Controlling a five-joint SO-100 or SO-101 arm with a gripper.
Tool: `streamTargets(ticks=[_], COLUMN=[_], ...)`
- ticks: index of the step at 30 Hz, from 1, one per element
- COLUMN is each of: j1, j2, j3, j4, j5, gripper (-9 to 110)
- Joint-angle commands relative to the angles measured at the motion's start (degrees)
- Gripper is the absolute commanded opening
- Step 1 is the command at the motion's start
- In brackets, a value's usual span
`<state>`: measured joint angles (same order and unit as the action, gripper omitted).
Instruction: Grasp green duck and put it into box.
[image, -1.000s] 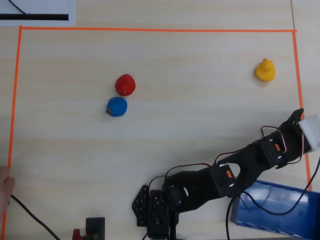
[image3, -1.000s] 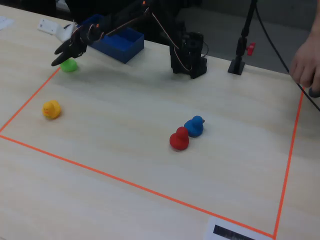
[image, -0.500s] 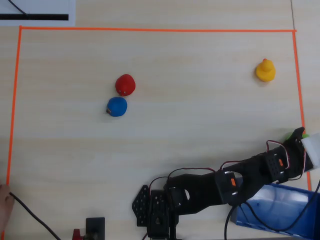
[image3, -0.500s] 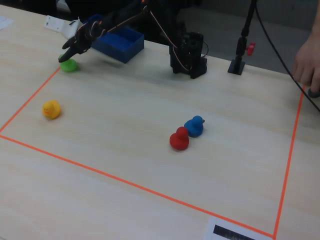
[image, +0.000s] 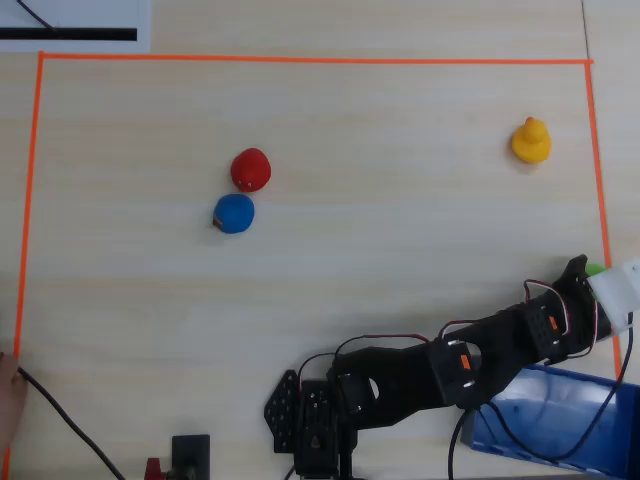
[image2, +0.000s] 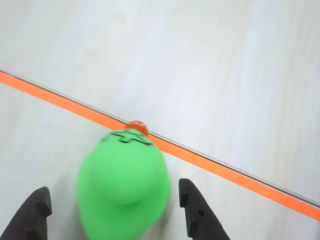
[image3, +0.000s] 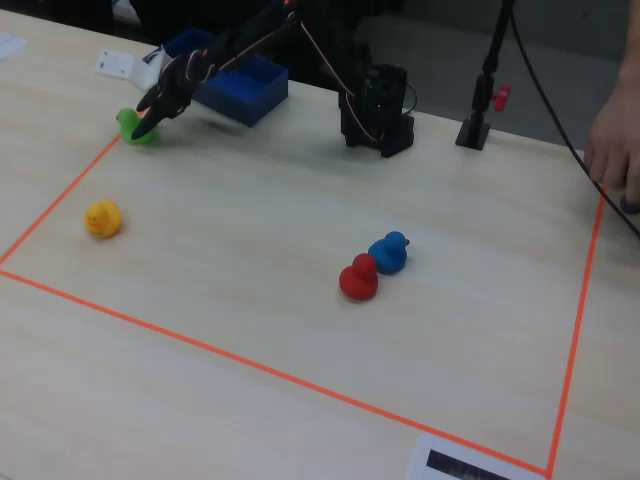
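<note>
The green duck (image2: 125, 185) stands on the table right at the orange tape line (image2: 220, 167), its head toward the tape. My gripper (image2: 114, 189) is open, one black finger (image2: 35, 210) on each side of the duck, with a gap on both sides. In the overhead view the duck (image: 595, 268) peeks out at the arm's tip (image: 583, 272) by the right tape edge. In the fixed view the gripper (image3: 147, 118) is down over the duck (image3: 128, 127). The blue box (image: 600, 380) lies just beside the arm, near the duck; it also shows in the fixed view (image3: 240, 100).
A yellow duck (image: 531, 141) sits at the far right. A red duck (image: 250, 170) and a blue duck (image: 234, 213) stand together mid-table. A white bracket is mounted on the gripper. A person's hand (image3: 615, 150) rests on the table edge.
</note>
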<state>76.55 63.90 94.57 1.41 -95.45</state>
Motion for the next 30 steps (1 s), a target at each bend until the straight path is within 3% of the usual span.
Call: streamTargets(ticks=[1, 11, 13, 15, 19, 25, 30], j1=[-0.8, -0.8, -0.8, -0.8, -1.6, -2.1, -2.7], j2=[1.5, -2.3, -3.0, -3.7, -4.1, -3.2, 5.2], j3=[-0.7, -4.4, -5.3, -6.4, -7.4, -8.1, -10.5], j4=[0.5, 1.7, 2.3, 3.3, 4.6, 6.8, 16.7], j5=[-0.4, -1.7, -2.3, -2.4, -2.5, -2.5, 0.1], gripper=[35, 33, 27, 12, 3, 0, 0])
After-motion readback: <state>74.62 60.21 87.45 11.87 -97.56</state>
